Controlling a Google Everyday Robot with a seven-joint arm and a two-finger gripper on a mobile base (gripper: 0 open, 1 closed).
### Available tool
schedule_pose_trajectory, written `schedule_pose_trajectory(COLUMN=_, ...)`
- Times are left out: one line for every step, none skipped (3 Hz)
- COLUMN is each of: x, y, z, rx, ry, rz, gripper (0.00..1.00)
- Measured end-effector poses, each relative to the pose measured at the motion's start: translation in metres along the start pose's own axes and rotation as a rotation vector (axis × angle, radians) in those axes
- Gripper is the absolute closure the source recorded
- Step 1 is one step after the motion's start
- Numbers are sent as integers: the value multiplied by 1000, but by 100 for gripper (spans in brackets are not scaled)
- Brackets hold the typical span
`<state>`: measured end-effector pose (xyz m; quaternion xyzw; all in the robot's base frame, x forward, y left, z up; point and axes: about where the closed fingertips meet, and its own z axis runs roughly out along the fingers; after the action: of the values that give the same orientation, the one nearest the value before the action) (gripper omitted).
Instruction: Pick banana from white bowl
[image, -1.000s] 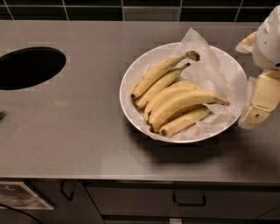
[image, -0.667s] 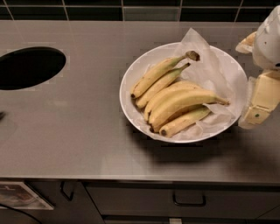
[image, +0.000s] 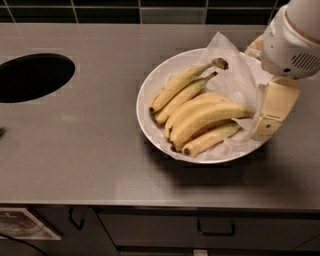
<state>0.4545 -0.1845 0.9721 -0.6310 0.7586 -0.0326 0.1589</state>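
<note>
Camera view, Ann asks: where are the bananas (image: 200, 112)?

Ben: They lie in a loose bunch in the white bowl (image: 145, 100), filling its middle. Their stems point toward 2 o'clock and their blunt ends toward 8 o'clock. The two upper ones lie side by side, and the rest are stacked against each other below them.

Ann: Do they lie on the bare bowl?

Ben: No, crinkled white paper (image: 235, 75) lines it under them. It sticks up past the rim at the bowl's 1 o'clock.

Ann: And the gripper (image: 265, 127)?

Ben: It hangs at the bowl's 3 o'clock edge, coming down from the white arm (image: 295, 37) at the frame's 2 o'clock corner. A beige part of it reaches down over the paper, just beside the right-hand tips of the bananas. I cannot tell whether it touches the paper. How far the gripper is open I cannot tell either, and I see nothing held in it.

Ann: What does the bowl stand on?

Ben: On a grey metal counter (image: 100, 150). A dark round hole (image: 32, 77) is cut into the counter, well apart from the bowl at its 9 to 10 o'clock.

Ann: Anything beyond the counter?

Ben: Dark tiles (image: 150, 10) run along the back at 12 o'clock. Below the front edge, at 6 o'clock, is a drawer handle (image: 216, 232).
</note>
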Motion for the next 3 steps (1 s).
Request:
schedule_pose_trajectory(x=-28, y=0, z=22, rx=-41, ry=1, rz=-67, gripper=0)
schedule_pose_trajectory(x=-42, y=-2, z=41, rx=-73, ry=8, rz=-95, gripper=8)
schedule_pose_trajectory(x=-40, y=-3, z=54, rx=-97, ry=19, rz=-89, gripper=13)
